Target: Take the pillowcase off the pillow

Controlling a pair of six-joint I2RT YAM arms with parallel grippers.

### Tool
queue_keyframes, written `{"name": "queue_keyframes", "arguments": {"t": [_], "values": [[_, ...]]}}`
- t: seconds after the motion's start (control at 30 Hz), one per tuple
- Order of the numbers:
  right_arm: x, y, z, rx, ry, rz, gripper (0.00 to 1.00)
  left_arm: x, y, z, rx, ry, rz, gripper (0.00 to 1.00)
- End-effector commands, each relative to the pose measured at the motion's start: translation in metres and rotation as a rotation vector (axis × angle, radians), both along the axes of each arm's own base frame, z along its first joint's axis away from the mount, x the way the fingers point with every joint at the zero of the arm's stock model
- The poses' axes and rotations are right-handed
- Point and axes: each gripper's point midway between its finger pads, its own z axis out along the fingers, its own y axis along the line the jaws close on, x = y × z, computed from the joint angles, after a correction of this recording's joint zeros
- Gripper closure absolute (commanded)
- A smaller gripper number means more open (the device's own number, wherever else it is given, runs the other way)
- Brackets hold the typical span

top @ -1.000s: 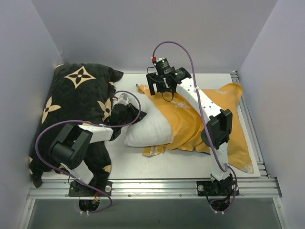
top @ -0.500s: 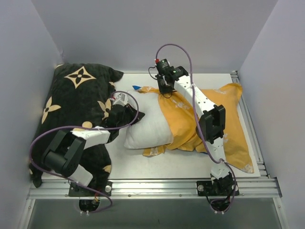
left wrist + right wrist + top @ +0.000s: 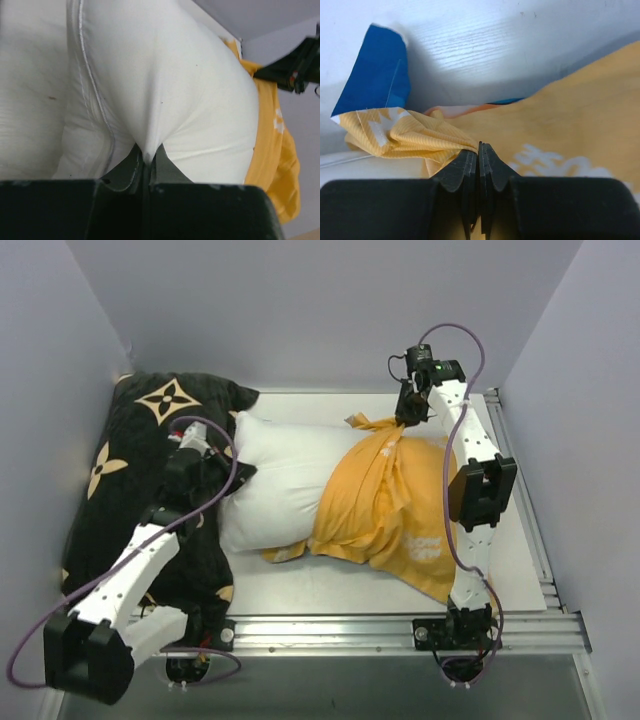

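The white pillow lies across the table, its left half bare. My left gripper is shut on a pinch of the pillow's fabric at its left end; in the left wrist view the left gripper holds a white fold. The orange-yellow pillowcase covers the pillow's right half, bunched toward the back right. My right gripper is shut on that gathered edge. In the right wrist view the right gripper pinches the pillowcase, and a blue flap of its other face sticks up at left.
A black cushion with tan flower marks fills the left side, under my left arm. Pale walls close in on the left, back and right. A metal rail runs along the front edge, and another along the right.
My right gripper moved right and shut on the pillowcase's edge. My left arm drew the pillow leftward. More bare white pillow shows now.
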Motion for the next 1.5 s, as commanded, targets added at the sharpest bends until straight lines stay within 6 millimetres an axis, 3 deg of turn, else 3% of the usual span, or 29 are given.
{"name": "queue_keyframes", "arguments": {"t": [0.0, 0.03, 0.1, 0.13, 0.2, 0.3, 0.33, 0.4, 0.43, 0.5, 0.53, 0.57, 0.6, 0.63, 0.67, 0.8, 0.83, 0.9, 0.93, 1.03, 1.1, 1.2, 1.23, 1.27, 1.3, 1.33, 1.37, 1.4, 1.47], "values": [[0.018, -0.088, 0.05, -0.12, -0.157, -0.218, 1.0, -0.001, 0.091, 0.019, 0.146, 0.015, 0.214, 1.0], [0.019, -0.088, 0.054, -0.101, -0.166, -0.221, 1.0, 0.004, 0.119, 0.029, 0.148, 0.01, 0.29, 1.0], [0.023, -0.078, 0.068, -0.075, -0.204, -0.204, 1.0, 0.011, 0.139, 0.035, 0.137, 0.008, 0.329, 1.0], [0.025, -0.068, 0.077, -0.055, -0.227, -0.179, 1.0, 0.018, 0.145, 0.048, 0.134, -0.02, 0.346, 1.0], [0.024, -0.043, 0.086, -0.039, -0.245, -0.103, 0.99, 0.029, 0.143, 0.051, 0.125, -0.016, 0.344, 1.0], [0.008, 0.006, 0.094, -0.069, -0.257, 0.03, 0.74, 0.045, 0.136, 0.068, 0.138, -0.059, 0.34, 1.0], [-0.005, 0.027, 0.107, -0.059, -0.281, 0.073, 0.52, 0.047, 0.135, 0.07, 0.149, -0.056, 0.34, 1.0], [-0.021, 0.038, 0.107, -0.089, -0.279, 0.108, 0.37, 0.055, 0.13, 0.079, 0.159, -0.071, 0.333, 1.0], [-0.035, 0.05, 0.123, -0.082, -0.311, 0.14, 0.29, 0.058, 0.131, 0.081, 0.161, -0.074, 0.337, 1.0], [-0.051, 0.051, 0.122, -0.106, -0.302, 0.15, 0.23, 0.061, 0.119, 0.087, 0.173, -0.089, 0.31, 1.0], [-0.068, 0.054, 0.139, -0.091, -0.335, 0.16, 0.2, 0.063, 0.118, 0.089, 0.18, -0.094, 0.311, 1.0], [-0.078, 0.058, 0.141, -0.082, -0.34, 0.18, 0.19, 0.065, 0.117, 0.088, 0.189, -0.093, 0.309, 1.0], [-0.089, 0.059, 0.127, -0.097, -0.315, 0.19, 0.18, 0.067, 0.115, 0.09, 0.188, -0.097, 0.307, 1.0], [-0.106, 0.056, 0.143, -0.079, -0.357, 0.192, 0.15, 0.068, 0.113, 0.09, 0.185, -0.096, 0.302, 1.0], [-0.12, 0.068, 0.144, -0.055, -0.364, 0.227, 0.15, 0.071, 0.112, 0.089, 0.188, -0.095, 0.301, 1.0], [-0.168, 0.086, 0.117, -0.043, -0.354, 0.3, 0.11, 0.077, 0.101, 0.096, 0.186, -0.109, 0.279, 1.0], [-0.18, 0.086, 0.1, -0.053, -0.323, 0.299, 0.1, 0.079, 0.1, 0.104, 0.187, -0.125, 0.279, 1.0], [-0.191, 0.102, 0.087, -0.062, -0.318, 0.337, 0.09, 0.082, 0.097, 0.107, 0.186, -0.131, 0.274, 1.0], [-0.195, 0.107, 0.07, -0.076, -0.284, 0.344, 0.08, 0.083, 0.093, 0.115, 0.181, -0.144, 0.266, 1.0], [-0.199, 0.123, 0.049, -0.12, -0.252, 0.368, 0.09, 0.086, 0.088, 0.12, 0.186, -0.15, 0.256, 1.0], [-0.194, 0.117, 0.038, -0.156, -0.234, 0.35, 0.15, 0.088, 0.088, 0.129, 0.185, -0.163, 0.257, 1.0], [-0.195, 0.09, 0.023, -0.182, -0.2, 0.286, 0.57, 0.09, 0.093, 0.148, 0.193, -0.194, 0.267, 1.0], [-0.192, 0.068, 0.027, -0.178, -0.207, 0.228, 0.8, 0.09, 0.097, 0.153, 0.19, -0.2, 0.274, 1.0], [-0.19, 0.052, 0.027, -0.177, -0.204, 0.19, 0.88, 0.093, 0.107, 0.156, 0.182, -0.2, 0.294, 1.0], [-0.194, 0.035, 0.019, -0.194, -0.182, 0.167, 0.94, 0.095, 0.114, 0.169, 0.171, -0.222, 0.308, 1.0], [-0.189, 0.007, 0.027, -0.19, -0.201, 0.086, 1.0, 0.095, 0.117, 0.175, 0.159, -0.233, 0.3, 1.0], [-0.189, -0.006, 0.028, -0.183, -0.199, 0.055, 1.0, 0.097, 0.122, 0.18, 0.146, -0.237, 0.311, 1.0], [-0.191, -0.017, 0.028, -0.175, -0.197, 0.031, 1.0, 0.099, 0.142, 0.191, 0.14, -0.255, 0.354, 1.0], [-0.19, -0.057, 0.032, -0.169, -0.197, -0.073, 1.0, 0.101, 0.154, 0.201, 0.108, -0.264, 0.363, 1.0]]}}
